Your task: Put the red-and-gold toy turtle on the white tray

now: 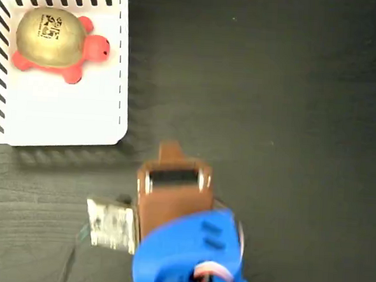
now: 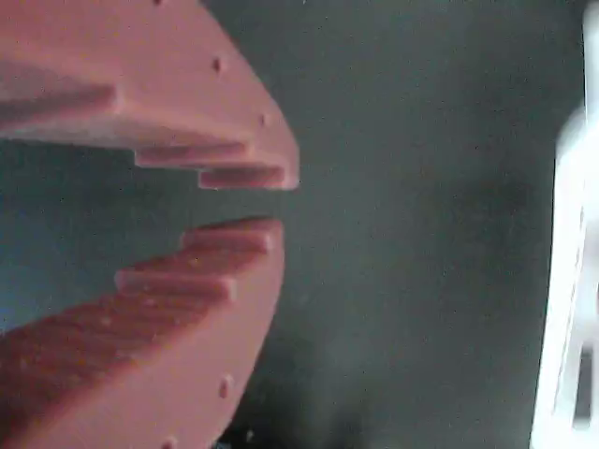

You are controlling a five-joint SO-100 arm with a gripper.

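In the fixed view the red-and-gold toy turtle (image 1: pixel 56 38) lies on the white tray (image 1: pixel 62 111), in the tray's upper left part, its red head pointing right. My gripper (image 1: pixel 168 147) is on the dark table below and to the right of the tray, well away from the turtle. In the wrist view the gripper (image 2: pixel 281 204) has its two brown toothed fingers (image 2: pixel 168 309) nearly together, with only a thin gap at the tips and nothing held. The white tray (image 2: pixel 566 281) shows as a strip at that view's right edge.
A dark wood-grain table (image 1: pixel 292 109) fills the rest of the fixed view. The blue arm body (image 1: pixel 190 256) and a small grey block (image 1: pixel 111 224) sit at the bottom centre.
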